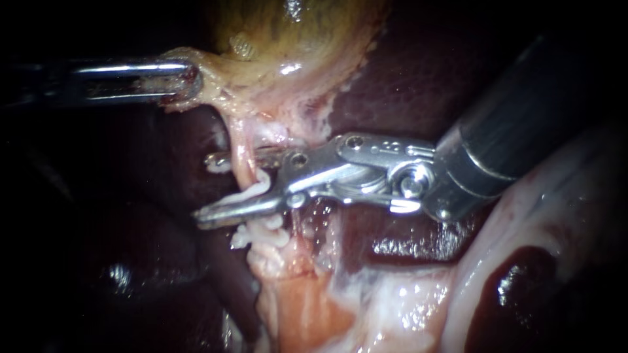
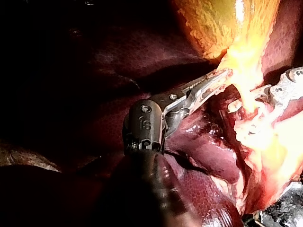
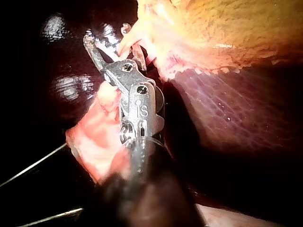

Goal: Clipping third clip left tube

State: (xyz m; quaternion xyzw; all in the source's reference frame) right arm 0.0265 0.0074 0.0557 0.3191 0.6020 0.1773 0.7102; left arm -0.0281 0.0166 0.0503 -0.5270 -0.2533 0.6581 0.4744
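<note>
Right instrument jaws are spread wide astride left tube; gallbladder above it is gripped by left instrument. Tube judged soft, slippery, best taken squarely.

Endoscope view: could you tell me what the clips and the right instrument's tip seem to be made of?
The clips: probably plastic, matte white, no metallic glint. The right instrument, at its tip: metal, polished silver, with sharp highlights and visible pins.
</note>
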